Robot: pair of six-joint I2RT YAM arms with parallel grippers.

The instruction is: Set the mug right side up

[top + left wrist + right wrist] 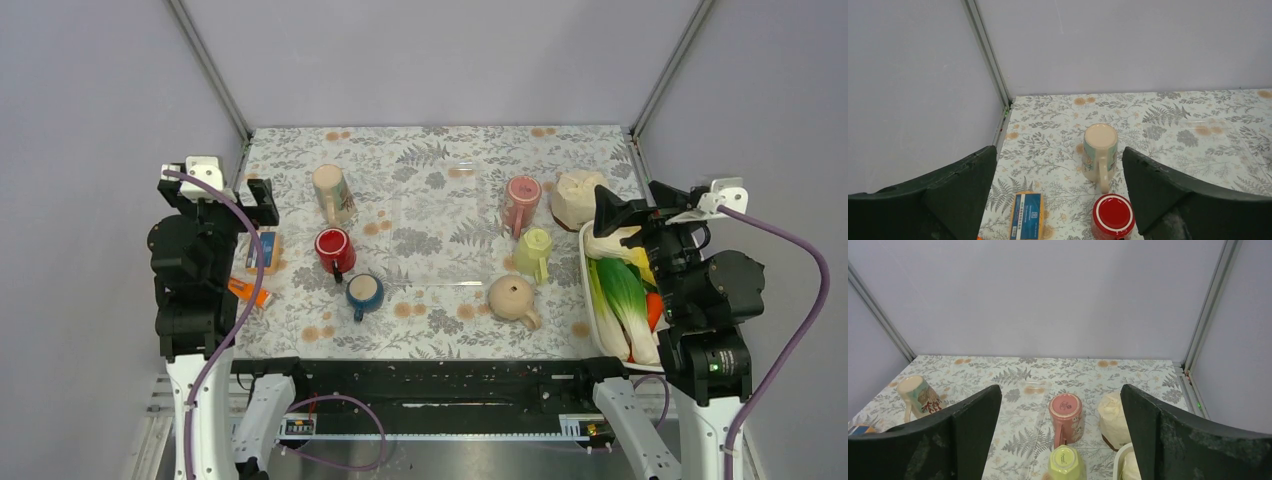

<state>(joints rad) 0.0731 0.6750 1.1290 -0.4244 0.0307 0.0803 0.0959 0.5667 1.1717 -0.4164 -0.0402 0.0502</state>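
Grey walls close round a bench (440, 150) covered in a fern-and-flower print. Both my hands hover at its side edges and hold nothing. My left hand (1058, 167) is over the left edge with its fingers spread wide, and my right hand (1060, 402) is just as wide over the right edge.

Six mugs sit in two loose groups, and I cannot tell which one is meant. On the left, the cream patterned mug (1099, 150) stands bottom up at the far side, handle toward me. Just in front of it, the red mug (1112, 216) shows a flat red face with a pale ring. The blue mug (364, 291) is nearer still, slightly right of the red one and apart from it; I cannot tell which way up it is.

On the right, the pink mug (1066, 417) stands bottom up, handle toward me. The yellow-green mug (1064, 462) sits just in front of it, also bottom up. The tan mug (514, 297) is nearest, with its handle pointing near-right.

A clear plastic sheet (440, 230) lies between the groups. A cream bundle (578, 197) sits just beside the pink mug. Below my right hand, a white tray (586, 300) holds leafy greens (622, 290). Under my left hand lie a blue-and-orange packet (1027, 215) and an orange item (248, 291).
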